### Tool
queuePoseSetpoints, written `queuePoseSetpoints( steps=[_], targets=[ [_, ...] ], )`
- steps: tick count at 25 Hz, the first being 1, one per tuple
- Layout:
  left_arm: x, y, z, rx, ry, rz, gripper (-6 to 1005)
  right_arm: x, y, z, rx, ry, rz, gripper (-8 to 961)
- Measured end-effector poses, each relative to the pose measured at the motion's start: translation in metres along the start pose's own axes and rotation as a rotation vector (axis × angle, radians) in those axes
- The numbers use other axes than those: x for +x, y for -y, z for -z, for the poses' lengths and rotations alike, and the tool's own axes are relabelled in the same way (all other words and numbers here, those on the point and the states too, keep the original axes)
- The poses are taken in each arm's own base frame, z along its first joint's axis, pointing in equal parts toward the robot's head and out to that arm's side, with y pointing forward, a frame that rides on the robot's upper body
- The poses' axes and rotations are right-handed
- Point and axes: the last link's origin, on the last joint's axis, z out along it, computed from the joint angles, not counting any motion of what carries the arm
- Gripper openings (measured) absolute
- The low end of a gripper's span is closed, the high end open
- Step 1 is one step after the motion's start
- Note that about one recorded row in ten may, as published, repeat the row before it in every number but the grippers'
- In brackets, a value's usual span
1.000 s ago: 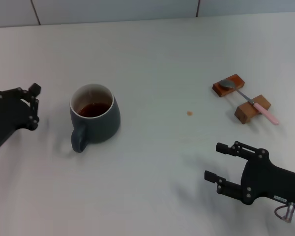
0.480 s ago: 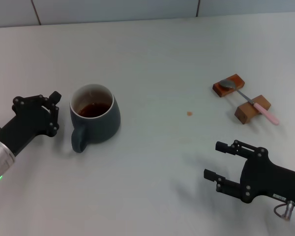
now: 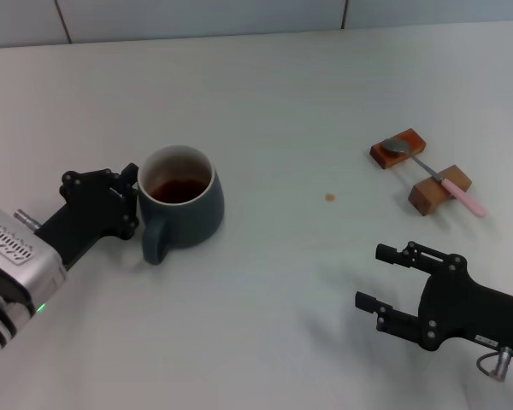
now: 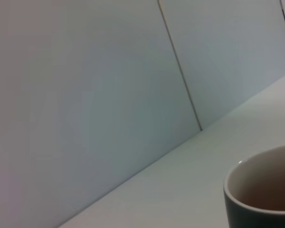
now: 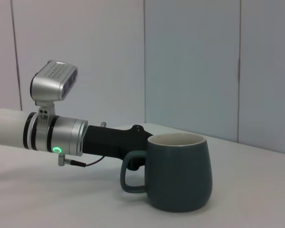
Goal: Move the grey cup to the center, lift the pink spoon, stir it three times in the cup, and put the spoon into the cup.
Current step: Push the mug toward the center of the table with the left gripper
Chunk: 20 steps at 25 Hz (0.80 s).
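1. I have the left gripper (image 3: 130, 198) pressed against the rounded dark blue-grey ceramic mug (image 3: 182, 207), beside its loop handle. Its fingers are clenched; they look to sit against the wall and handle.
2. That mug holds dark brown liquid and stands well left of the table's middle, so I judge the first step only begun.
3. My right gripper (image 3: 392, 288) idles far right of the mug, fingers spread and holding nothing.
4. The slim pink-handled metal spoon (image 3: 433, 175) lies across two brown wooden blocks (image 3: 418, 171), far right of the mug. Lifting, stirring and dropping it in all remain.
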Motion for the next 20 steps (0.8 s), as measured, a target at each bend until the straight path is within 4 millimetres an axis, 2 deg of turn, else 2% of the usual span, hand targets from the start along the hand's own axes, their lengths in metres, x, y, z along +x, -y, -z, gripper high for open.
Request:
queuePoseSetpoints(
  steps=[10,20],
  targets=[
    [0.016,-0.017,-0.018,0.023,-0.027,0.116,-1,0.001,-0.001,0.003,0.010,0.001,-0.005,689],
    [0.034,-0.049,-0.036,-0.011,-0.010,0.129,-1,0.001,0.000,0.006,0.016,-0.001,-0.004,688]
  ],
)
